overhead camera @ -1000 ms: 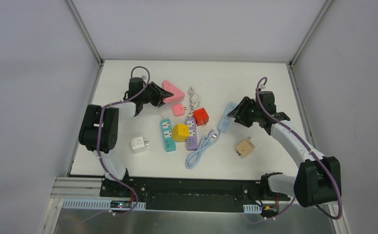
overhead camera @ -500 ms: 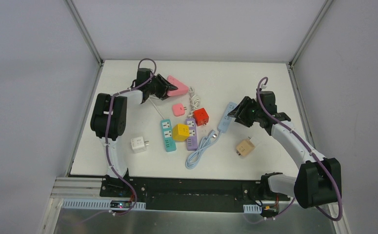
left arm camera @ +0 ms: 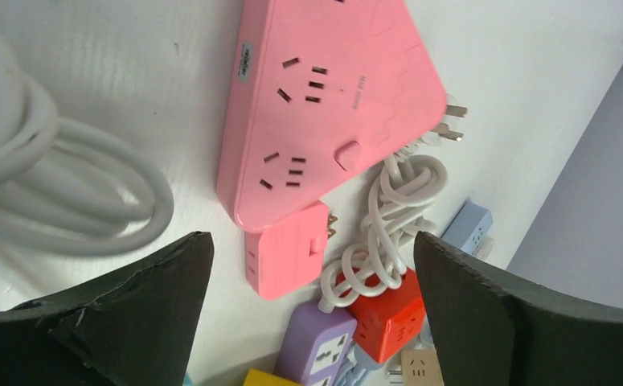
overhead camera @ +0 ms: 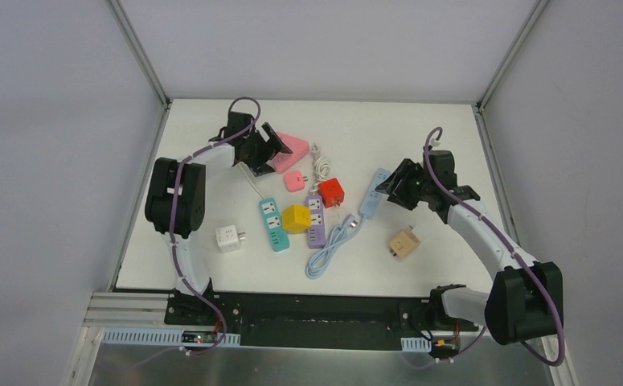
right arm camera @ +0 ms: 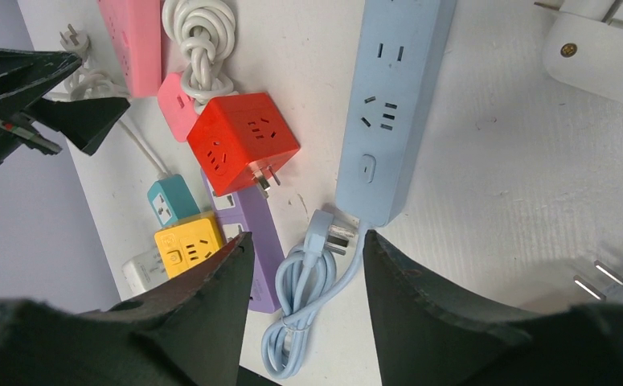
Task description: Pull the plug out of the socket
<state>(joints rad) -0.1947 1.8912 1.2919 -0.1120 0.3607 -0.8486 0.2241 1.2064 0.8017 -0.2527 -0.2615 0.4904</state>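
The pink triangular socket point(overhead camera: 293, 147) point(left arm camera: 324, 104) lies flat at the back of the table. A small pink plug point(overhead camera: 294, 180) point(left arm camera: 288, 257) lies just in front of it, its prongs bare and out of the socket. My left gripper point(overhead camera: 266, 149) point(left arm camera: 309, 241) hovers over the socket's left side, open wide and holding nothing. My right gripper point(overhead camera: 392, 186) point(right arm camera: 308, 237) hangs over the light-blue power strip point(overhead camera: 372, 193) point(right arm camera: 392, 104) and its coiled cable point(right arm camera: 308, 305), jaws apart and empty.
A red cube socket point(overhead camera: 331, 192), a knotted white cord point(overhead camera: 317, 161), a yellow cube point(overhead camera: 296, 218) between a teal strip point(overhead camera: 273, 223) and a purple strip point(overhead camera: 316, 223), a white cube point(overhead camera: 227, 238) and a beige plug point(overhead camera: 404, 242) are scattered mid-table. A thick white cable point(left arm camera: 51, 185) lies left of the socket.
My left gripper carried the pink socket slightly backward, then opened wide and let it go. The right arm has barely moved.
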